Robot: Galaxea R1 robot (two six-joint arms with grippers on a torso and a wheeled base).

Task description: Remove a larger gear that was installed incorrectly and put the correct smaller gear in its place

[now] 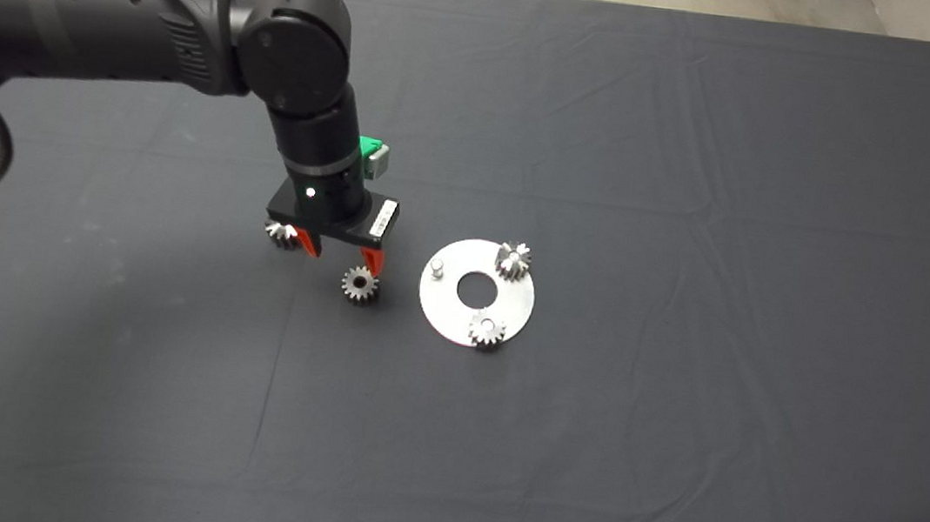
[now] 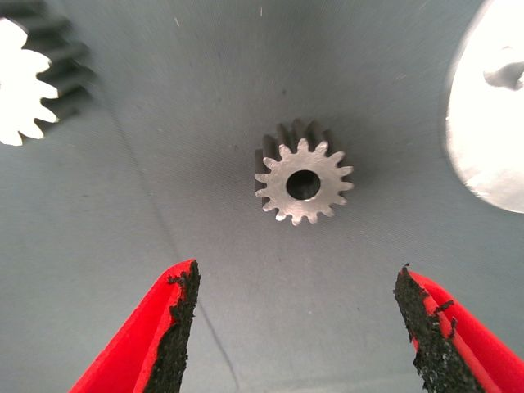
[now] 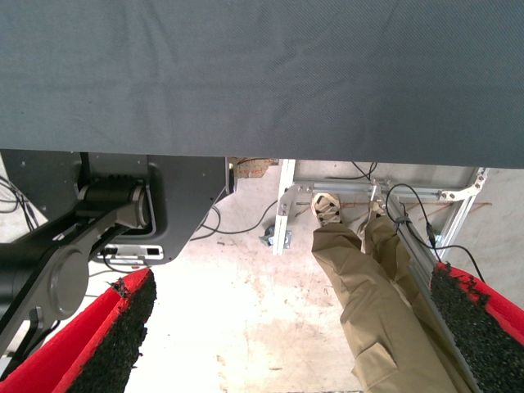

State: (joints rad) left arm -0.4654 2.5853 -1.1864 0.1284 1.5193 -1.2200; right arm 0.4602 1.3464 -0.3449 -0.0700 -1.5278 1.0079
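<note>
Left pincer (image 1: 340, 259) hangs with red fingers apart just above the small bright fine-toothed steel gear (image 2: 303, 182), seemingly lining up a grasp. Nearby, the round silver plate (image 1: 512, 306) has 1 bare peg (image 1: 436, 269), likely awaiting it. Right pincer (image 3: 295, 336) waits, spread, beyond the table.

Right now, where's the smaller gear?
In the head view the smaller gear lies on the mat left of the round plate, just below the open left end effector.

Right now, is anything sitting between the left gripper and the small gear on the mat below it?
Nothing visible does. The left gripper is open just above the smaller gear, with only bare mat between them. The larger gear lies off to one side, and the round plate to the other.
</note>
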